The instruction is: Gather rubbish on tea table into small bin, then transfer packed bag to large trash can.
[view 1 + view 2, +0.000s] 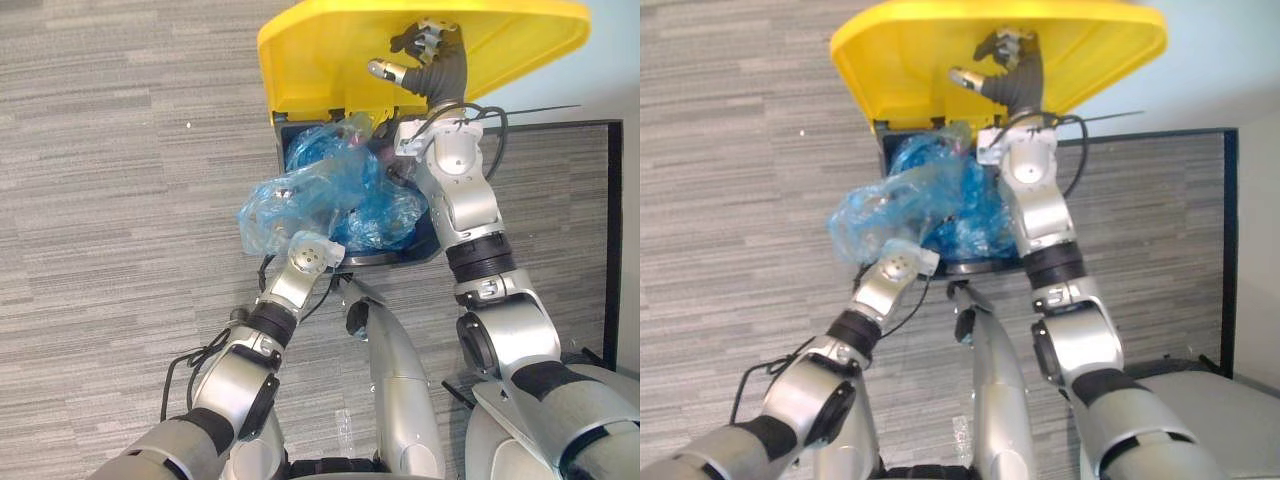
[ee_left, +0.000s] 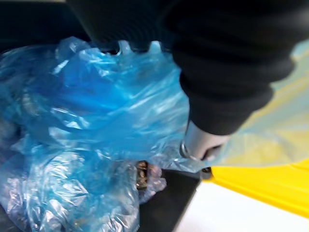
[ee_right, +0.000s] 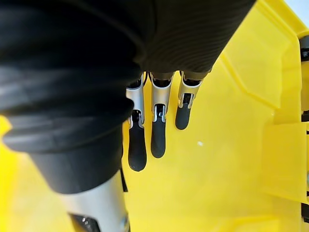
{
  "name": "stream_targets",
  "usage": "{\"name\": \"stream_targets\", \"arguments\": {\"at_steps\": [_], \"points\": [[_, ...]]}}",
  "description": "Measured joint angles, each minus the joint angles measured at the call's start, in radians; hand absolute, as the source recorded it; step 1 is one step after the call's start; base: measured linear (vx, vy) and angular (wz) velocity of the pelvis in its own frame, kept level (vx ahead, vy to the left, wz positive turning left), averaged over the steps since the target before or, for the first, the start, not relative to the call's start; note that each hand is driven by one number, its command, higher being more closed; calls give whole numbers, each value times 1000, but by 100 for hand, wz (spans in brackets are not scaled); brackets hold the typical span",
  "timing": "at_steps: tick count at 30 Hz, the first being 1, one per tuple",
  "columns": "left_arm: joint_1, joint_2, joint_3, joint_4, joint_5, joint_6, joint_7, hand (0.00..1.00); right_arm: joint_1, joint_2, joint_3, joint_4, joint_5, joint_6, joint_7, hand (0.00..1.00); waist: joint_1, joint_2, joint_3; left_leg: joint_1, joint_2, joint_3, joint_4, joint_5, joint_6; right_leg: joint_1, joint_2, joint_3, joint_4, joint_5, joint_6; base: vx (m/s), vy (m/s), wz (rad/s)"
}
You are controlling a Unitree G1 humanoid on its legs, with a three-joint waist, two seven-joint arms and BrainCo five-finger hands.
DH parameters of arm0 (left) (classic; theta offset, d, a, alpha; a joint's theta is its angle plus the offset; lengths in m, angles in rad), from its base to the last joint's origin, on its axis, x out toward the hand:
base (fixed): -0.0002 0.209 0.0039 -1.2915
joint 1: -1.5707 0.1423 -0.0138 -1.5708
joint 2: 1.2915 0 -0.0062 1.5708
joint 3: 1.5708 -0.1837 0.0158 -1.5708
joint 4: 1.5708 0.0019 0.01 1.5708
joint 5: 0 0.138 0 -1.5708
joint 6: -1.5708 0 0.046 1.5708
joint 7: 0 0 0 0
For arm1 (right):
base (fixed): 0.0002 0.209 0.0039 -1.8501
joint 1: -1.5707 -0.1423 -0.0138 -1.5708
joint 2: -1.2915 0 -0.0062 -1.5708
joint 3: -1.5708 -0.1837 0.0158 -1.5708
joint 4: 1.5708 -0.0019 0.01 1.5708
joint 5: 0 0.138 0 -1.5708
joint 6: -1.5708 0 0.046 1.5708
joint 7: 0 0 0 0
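Blue bag (image 1: 330,195) lies bunched in the mouth of the dark trash can (image 1: 284,140), spilling over its near-left corner. Left hand (image 2: 198,142) is in the plastic, grip not readable. Right hand (image 1: 425,45), fingers (image 3: 158,130) straight, presses on the raised yellow lid (image 1: 320,50).

The packed bag (image 1: 300,200) is thin, see-through blue plastic, heavily crumpled, in the middle of the frame. Much of it lies inside the mouth of the large trash can (image 1: 283,145), while a paler, puffed-up part bulges out over the can's left and lower rim. In my left wrist view a few small dark scraps show through the plastic. The can is dark-walled, seen from above at upper centre. Its yellow lid (image 1: 320,60) stands swung open across the top of the frame, with my right hand (image 1: 428,45) flat against its underside, fingers straight.
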State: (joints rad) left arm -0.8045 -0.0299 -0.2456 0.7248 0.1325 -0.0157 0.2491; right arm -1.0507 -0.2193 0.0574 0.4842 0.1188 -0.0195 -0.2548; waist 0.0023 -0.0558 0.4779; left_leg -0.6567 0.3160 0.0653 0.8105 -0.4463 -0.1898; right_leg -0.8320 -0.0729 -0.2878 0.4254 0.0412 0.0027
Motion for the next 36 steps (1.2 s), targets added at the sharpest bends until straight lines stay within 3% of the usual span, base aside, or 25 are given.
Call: {"name": "stream_targets", "arguments": {"at_steps": [8,12,19,24,27,32,36], "points": [[79,41,-81,-111,-29,-19,-16,0,110,-17,5,4,-12,-1,20,0,14,4,-36,72,-17,4,-36,13,6,65,-15,-1,-12,-3,2,-34,-16,5],[222,94,-96,-234,-53,-25,-43,0,211,-17,3,8,-50,3,38,0,29,6,-37,148,-28,8,-80,29,4,124,-22,-2,-11,-14,4,-4,-14,7],[364,155,-87,-323,-96,-53,-69,0,272,-19,-7,57,-80,6,55,0,62,33,-56,186,-57,0,-129,45,27,155,-49,-11,-12,-33,9,-35,-20,13],[513,149,10,-340,-137,-65,-81,0,346,-19,-25,59,-82,7,59,0,63,38,-59,241,-60,-22,-167,69,17,211,-54,-33,-10,-44,7,11,-25,14],[623,131,114,-324,-138,-66,-84,0,401,-19,-47,59,-89,7,59,0,72,54,-70,259,-61,-26,-173,66,24,229,-57,-38,-7,-52,15,4,-1,6],[702,95,325,-82,-138,-44,-97,0,532,-7,-54,59,-121,12,63,0,101,66,-100,342,-64,-41,-190,66,26,301,-69,-55,26,-89,16,-1,-5,11],[721,95,356,22,-135,-12,-96,0,569,39,-57,58,-153,13,72,0,106,57,-128,375,-67,-33,-197,66,25,325,-70,-48,25,-94,23,-19,8,-6]]}}
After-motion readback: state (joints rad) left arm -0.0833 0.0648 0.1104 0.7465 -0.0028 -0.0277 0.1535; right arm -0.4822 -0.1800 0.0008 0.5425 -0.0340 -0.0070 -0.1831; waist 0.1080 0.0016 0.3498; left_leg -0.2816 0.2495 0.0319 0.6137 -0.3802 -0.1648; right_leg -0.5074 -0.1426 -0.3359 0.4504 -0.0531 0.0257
